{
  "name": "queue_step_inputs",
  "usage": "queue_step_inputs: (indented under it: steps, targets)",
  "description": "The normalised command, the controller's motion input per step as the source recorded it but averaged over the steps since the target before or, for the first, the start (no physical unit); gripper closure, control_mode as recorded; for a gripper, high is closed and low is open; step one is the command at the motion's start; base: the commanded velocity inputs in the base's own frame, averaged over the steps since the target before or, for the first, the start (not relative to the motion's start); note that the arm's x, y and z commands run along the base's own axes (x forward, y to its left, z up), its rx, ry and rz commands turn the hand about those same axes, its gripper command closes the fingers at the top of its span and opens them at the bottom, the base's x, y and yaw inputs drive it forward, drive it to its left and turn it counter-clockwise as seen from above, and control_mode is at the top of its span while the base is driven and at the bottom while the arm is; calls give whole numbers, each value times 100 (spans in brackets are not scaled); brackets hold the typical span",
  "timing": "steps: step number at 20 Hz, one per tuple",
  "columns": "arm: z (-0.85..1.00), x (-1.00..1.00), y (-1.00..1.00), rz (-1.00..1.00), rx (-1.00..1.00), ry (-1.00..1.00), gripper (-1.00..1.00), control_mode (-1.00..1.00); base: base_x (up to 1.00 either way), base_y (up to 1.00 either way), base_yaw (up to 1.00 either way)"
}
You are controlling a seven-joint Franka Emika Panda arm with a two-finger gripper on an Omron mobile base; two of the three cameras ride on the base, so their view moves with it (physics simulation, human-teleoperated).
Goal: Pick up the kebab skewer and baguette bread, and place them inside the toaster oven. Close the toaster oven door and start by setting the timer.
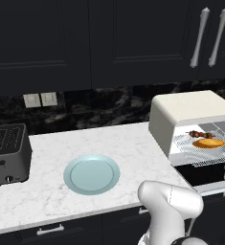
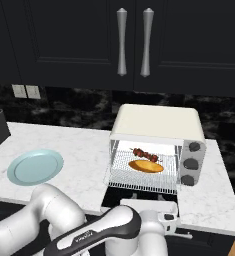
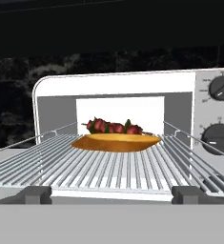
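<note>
Your gripper (image 3: pixel 111 194) faces the toaster oven (image 2: pixel 156 130); its dropped toaster oven door (image 2: pixel 139 199) lies crosswise just below the fingertips. The jaws are parted.

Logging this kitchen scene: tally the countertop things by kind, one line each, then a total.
Appliances: 2, the toaster oven and the slot toaster
Food items: 2, the kebab skewer and the baguette bread, both on the oven's rack
Plates: 1, the light blue plate
Total: 5

no readable text, dial markings on toaster oven (image 3: pixel 132 124) too blurred
</note>
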Motion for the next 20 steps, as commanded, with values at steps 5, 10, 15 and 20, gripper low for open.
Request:
queue_step_inputs:
  steps: [5, 10, 15, 20]
  targets:
    - [-1, 0, 0, 0, 0, 7, -100, -100, 0, 0, 0]
    - [-3, 6, 0, 0, 0, 9, -100, -100, 0, 0, 0]
    - [-1, 20, 0, 0, 0, 2, -100, -100, 0, 0, 0]
    - [-10, 24, 0, 0, 0, 0, -100, -100, 0, 0, 0]
